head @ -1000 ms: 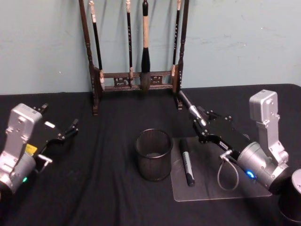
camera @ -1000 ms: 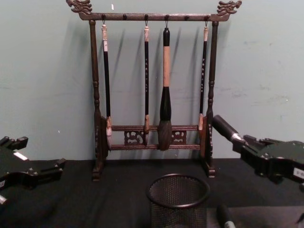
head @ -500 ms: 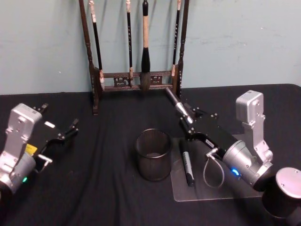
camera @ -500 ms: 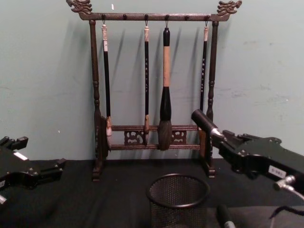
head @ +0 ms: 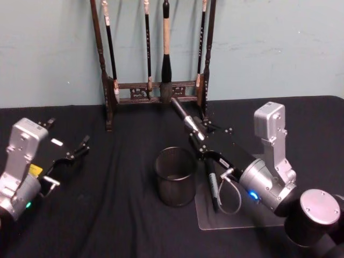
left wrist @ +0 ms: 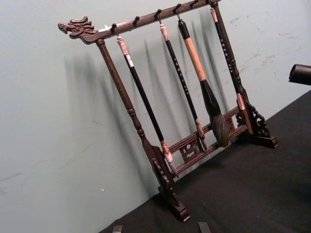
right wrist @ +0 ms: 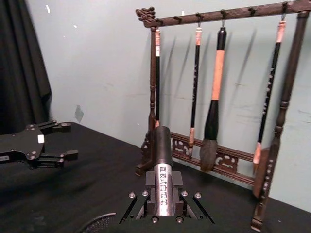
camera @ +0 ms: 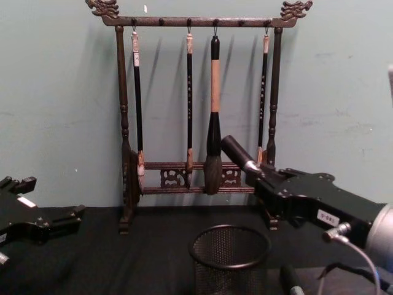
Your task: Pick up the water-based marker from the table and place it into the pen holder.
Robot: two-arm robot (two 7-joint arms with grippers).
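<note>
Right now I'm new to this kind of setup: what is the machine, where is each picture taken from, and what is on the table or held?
This is a two-armed robot at a black table. One picture looks down from its head, one looks across from its chest, and one comes from each wrist. At the back stands a wooden rack hung with brushes. In the middle sits a black mesh cup; beside it, on a clear mat, lies a marker. The right claw is shut on a second marker, held slanted in the air near the cup and higher than its rim, tip toward the rack. The left claw hangs open on the left, holding nothing.
</note>
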